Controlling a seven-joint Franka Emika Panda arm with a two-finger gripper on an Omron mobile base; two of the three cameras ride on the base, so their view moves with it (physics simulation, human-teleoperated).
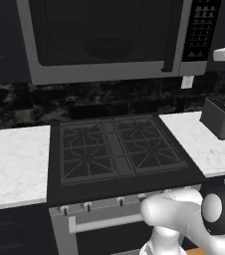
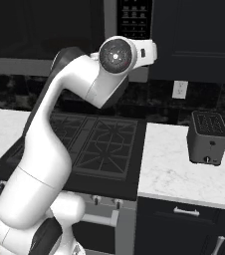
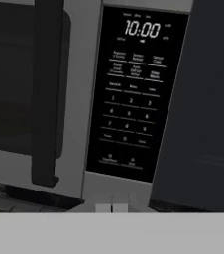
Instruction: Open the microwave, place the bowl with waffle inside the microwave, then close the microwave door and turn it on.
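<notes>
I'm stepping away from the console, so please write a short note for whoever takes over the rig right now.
Gripper: shut, holding nothing, raised in front of the microwave's button panel, fingers not yet touching it.
Microwave: above the stove; microwave door is closed, handle just left of the panel. A round dark shape shows faintly through the glass, likely the bowl; the waffle cannot be made out.
Done: door closed, bowl apparently inside.
Left: press the start button low on the panel. The display reads 10:00.
Toaster sits on the right counter, not involved.

white arm (image 2: 59, 129), stove (image 2: 92, 144), toaster (image 2: 207, 137)
</notes>
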